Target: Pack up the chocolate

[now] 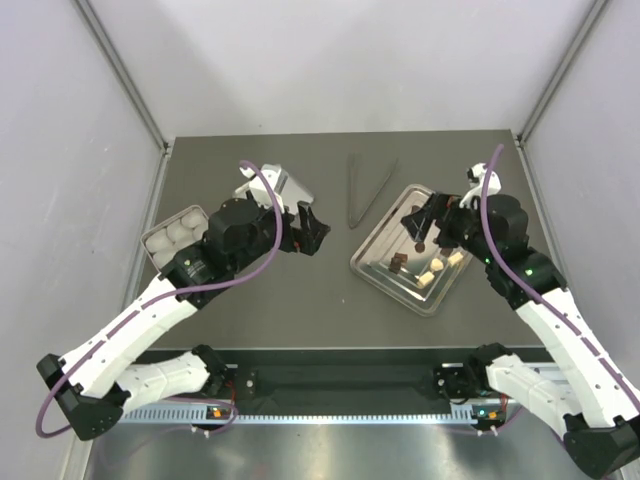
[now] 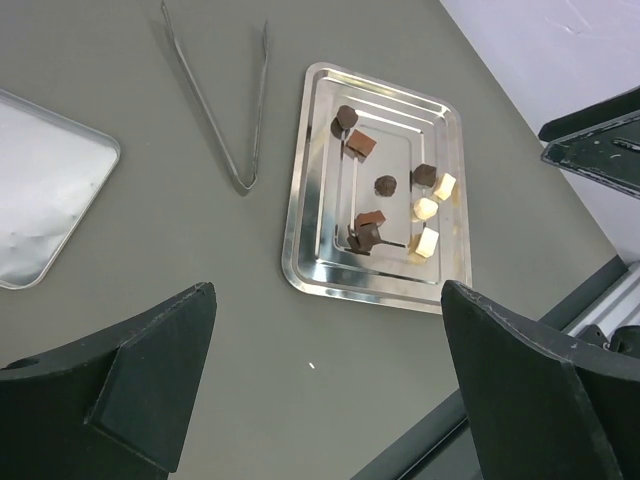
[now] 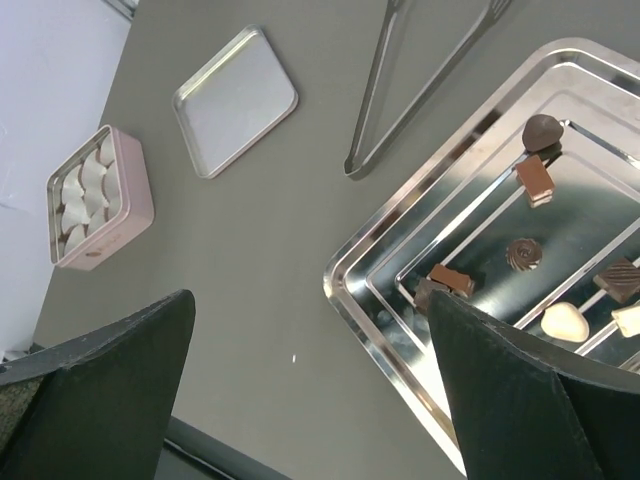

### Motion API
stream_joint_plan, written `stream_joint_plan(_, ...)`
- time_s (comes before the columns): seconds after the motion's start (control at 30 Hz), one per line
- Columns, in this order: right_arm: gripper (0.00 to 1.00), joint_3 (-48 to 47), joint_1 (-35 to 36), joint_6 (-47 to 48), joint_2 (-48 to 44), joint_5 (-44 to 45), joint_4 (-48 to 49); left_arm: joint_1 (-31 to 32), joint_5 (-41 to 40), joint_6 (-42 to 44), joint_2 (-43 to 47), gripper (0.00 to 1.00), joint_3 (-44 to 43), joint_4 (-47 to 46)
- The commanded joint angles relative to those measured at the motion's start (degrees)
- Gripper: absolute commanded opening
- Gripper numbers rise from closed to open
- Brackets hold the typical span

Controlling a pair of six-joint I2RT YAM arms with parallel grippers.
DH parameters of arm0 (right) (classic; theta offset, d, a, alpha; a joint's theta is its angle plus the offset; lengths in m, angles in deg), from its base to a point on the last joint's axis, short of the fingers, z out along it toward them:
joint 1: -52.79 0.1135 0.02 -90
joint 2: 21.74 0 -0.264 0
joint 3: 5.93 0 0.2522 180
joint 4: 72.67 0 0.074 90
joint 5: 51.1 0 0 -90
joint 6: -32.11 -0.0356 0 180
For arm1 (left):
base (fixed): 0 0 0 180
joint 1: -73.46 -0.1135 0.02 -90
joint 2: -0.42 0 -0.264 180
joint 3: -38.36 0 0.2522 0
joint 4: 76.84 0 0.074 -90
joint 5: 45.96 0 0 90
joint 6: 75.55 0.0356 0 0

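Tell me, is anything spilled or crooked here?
Nothing is spilled. The chocolates all sit on the metal tray, which lies crooked to the table edges. The pink tin is open, its lid lying apart beside it.

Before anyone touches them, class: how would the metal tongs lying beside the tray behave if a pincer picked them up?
The tongs look like thin polished metal, so probably light but slippery. Their two arms splay from one joined end, so they would likely flex together when squeezed.
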Motion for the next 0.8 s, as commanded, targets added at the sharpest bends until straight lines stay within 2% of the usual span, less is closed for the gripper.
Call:
stream_joint_plan(0.0,1.00,-3.44,0.59,0.43,-1.45,1.35,1.15,-0.08,-1.60,0.66,-0.97,0.99,-0.89,-0.97)
stream_joint_plan(0.2,1.00,-2.83,0.59,1.49,-2.50,2.49,1.14,-0.08,-5.29,0.92,-4.31,1.00,-2.21,-0.62)
stream_joint_plan(0.3,1.00,-2.04,0.59,2.28,-3.73,3.37,1.67,-0.17,-10.20,2.68,-8.17,0.99,-3.61,-1.15)
stream_joint_plan(0.43,1.00,-0.37,0.59,3.24,-5.92,3.64,2.81,-0.26,-15.92,6.19,-16.85,1.00,-6.95,-2.64)
stream_joint_plan(0.6,1.00,0.60,0.68,7.11,-7.33,-1.28,3.87,-0.26,-15.14,9.62,-29.59,0.99,-14.68,-4.49)
stream_joint_plan(0.77,1.00,1.04,0.59,7.03,-8.74,-1.73,4.13,-1.13,-15.93,10.59,-40.33,0.97,-21.89,-5.80)
